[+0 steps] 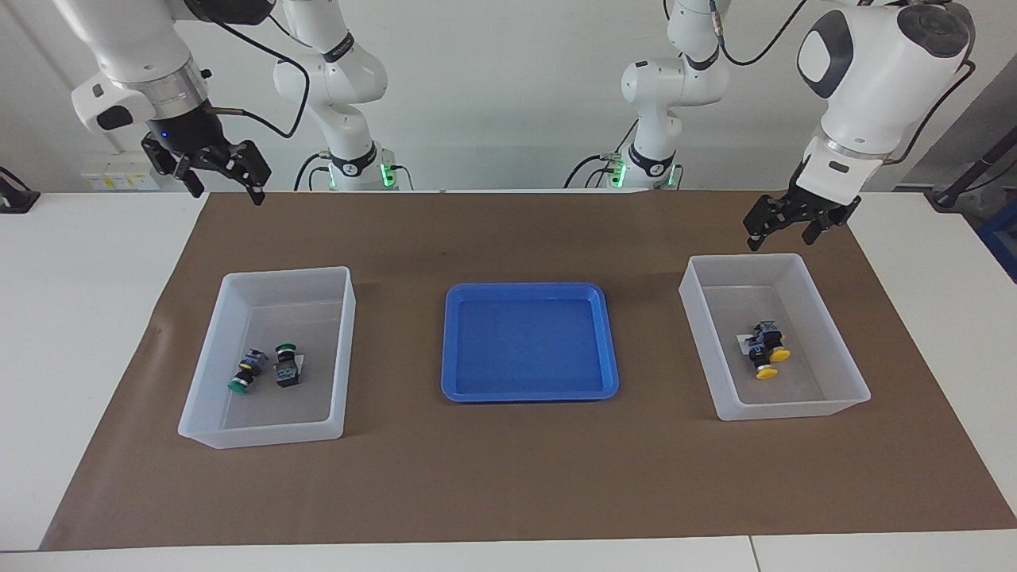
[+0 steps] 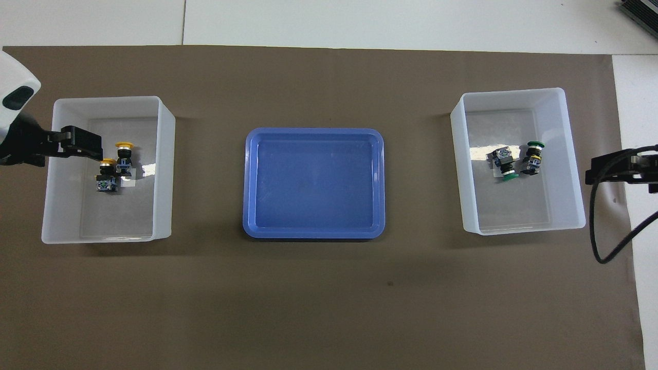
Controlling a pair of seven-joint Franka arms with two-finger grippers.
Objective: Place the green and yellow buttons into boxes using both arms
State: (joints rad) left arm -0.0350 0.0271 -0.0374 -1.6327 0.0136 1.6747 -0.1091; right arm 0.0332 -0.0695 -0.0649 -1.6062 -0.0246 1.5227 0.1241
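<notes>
A white surface [image 1: 87,334] under a brown paper mat [image 1: 508,477], before a pale wall, carried a shallow blue plastic tray [image 1: 530,294] between two translucent white plastic boxes [image 1: 266,421] [image 1: 794,407]. Two green-capped buttons [image 1: 266,367] lay in the box at the right arm's end, two yellow-capped buttons [image 1: 767,349] in the other. The task was judged done. The right gripper [image 1: 224,176] was held wide and empty above the mat's edge; the left gripper [image 1: 789,224], also spread and empty, hung over its box's rim, which could be clipped by a careless descent.
</notes>
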